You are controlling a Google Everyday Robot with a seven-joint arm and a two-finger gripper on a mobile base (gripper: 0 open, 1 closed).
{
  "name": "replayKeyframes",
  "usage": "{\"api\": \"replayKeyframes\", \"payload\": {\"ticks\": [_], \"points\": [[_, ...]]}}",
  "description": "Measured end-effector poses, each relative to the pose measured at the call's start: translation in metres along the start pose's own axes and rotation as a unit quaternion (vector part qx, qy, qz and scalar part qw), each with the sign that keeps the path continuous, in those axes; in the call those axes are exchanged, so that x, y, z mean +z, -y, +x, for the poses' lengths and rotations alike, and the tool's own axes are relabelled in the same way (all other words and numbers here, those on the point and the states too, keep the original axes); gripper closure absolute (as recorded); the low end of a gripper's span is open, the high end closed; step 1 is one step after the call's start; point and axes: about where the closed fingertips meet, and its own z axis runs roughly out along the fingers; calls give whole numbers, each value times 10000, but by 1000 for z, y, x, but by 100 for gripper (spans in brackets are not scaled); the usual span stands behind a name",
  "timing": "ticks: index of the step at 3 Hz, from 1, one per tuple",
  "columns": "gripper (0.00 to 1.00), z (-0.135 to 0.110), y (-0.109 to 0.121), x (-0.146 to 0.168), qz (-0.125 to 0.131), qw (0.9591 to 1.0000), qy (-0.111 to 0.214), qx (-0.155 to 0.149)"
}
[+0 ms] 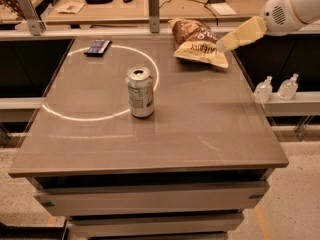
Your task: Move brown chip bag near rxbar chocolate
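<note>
The brown chip bag (196, 42) lies at the back right of the grey-brown table (200, 129), with its dark brown top toward the back and its yellow half toward the front. The rxbar chocolate (97, 47) is a small dark bar at the back left, on the white circle line. My gripper (223, 44) reaches in from the upper right on a white arm (290, 8). Its cream tip is at the bag's right edge, well above the table.
A silver-green drink can (140, 91) stands upright mid-table, between the bag and the front edge. A white circle (75, 117) is marked on the table's left half. Two clear bottles (275, 88) stand on a ledge right of the table. A cluttered desk (125, 4) runs behind.
</note>
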Motion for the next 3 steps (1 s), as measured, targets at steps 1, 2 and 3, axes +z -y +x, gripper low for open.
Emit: {"api": "replayKeyframes", "payload": {"ticks": [1, 2, 3], "points": [[0, -14, 3, 35, -244, 9994, 194, 156], [0, -19, -8, 61, -286, 9994, 184, -7], [0, -6, -17, 89, -245, 9995, -109, -167]]}}
